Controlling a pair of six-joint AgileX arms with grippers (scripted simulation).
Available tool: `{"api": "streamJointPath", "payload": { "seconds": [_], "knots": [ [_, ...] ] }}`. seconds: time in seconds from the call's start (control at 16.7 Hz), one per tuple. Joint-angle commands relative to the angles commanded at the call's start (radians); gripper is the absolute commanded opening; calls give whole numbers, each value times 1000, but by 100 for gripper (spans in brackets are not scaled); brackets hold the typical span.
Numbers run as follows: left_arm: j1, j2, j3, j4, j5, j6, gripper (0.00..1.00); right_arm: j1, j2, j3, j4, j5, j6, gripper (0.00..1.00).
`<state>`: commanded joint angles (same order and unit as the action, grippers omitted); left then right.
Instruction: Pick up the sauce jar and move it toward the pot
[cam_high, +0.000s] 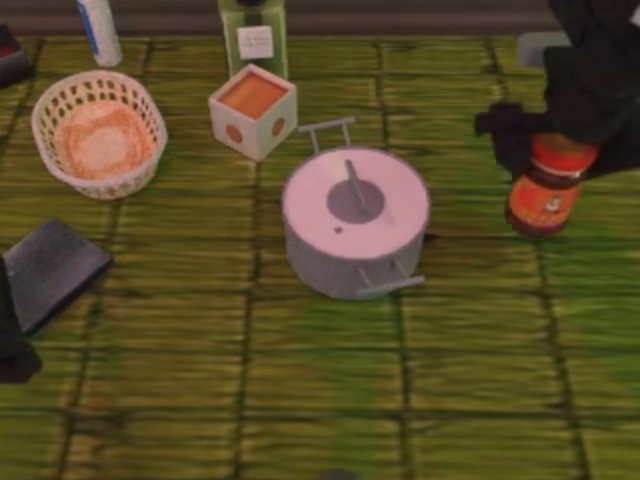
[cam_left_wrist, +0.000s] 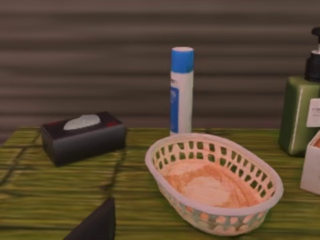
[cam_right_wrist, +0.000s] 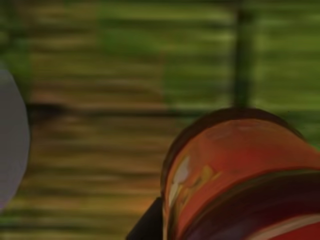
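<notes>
The sauce jar (cam_high: 545, 195) sits at the right side of the desk (cam_high: 320, 400), off to the right of the pot (cam_high: 355, 222) with a clear strip of mat between them. From above, its red-orange lid end disappears into my right gripper (cam_high: 560, 140), and the labelled body leans out below it, so I judge it is held tilted rather than standing on its own base. In the right wrist view the jar (cam_right_wrist: 240, 170) fills the near corner, label turned to the lens, with a dark piece of a finger beside it. I read the fingers as pinching the jar near its lid, since a grip up there keeps the label end free and lets the base go down first. I cannot tell whether the base touches the mat or hangs just above it.

The pot shows as a pale grey edge (cam_right_wrist: 10, 145) at the left side of that same view, which tells me the wrist already faces it. Its lid is on, its 2 thin handles pointing toward the back and front of the desk, so the side facing the jar is bare wall.

My left arm is parked at the left edge; its fingers are only partly in view. Its camera looks over the white basket (cam_left_wrist: 215, 182), the tissue box (cam_left_wrist: 82, 136) and the white-and-blue tube (cam_left_wrist: 181, 90).
</notes>
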<state>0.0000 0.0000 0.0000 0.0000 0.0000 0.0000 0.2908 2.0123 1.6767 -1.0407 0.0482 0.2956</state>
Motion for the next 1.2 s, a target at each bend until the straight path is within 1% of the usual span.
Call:
{"api": "streamJointPath", "payload": {
  "seconds": [0.36, 0.54, 0.78, 1.02, 1.2],
  "knots": [
    [0, 0, 0, 0, 0, 0, 100, 4, 3, -10, 8, -1, 10, 0],
    [0, 0, 0, 0, 0, 0, 100, 4, 20, -51, 72, -4, 11, 0],
    [0, 0, 0, 0, 0, 0, 100, 6, 54, -118, 173, 2, 9, 0],
    [0, 0, 0, 0, 0, 0, 100, 6, 56, -123, 179, 3, 9, 0],
    [0, 0, 0, 0, 0, 0, 100, 6, 56, -123, 179, 3, 9, 23]
  ]
}}
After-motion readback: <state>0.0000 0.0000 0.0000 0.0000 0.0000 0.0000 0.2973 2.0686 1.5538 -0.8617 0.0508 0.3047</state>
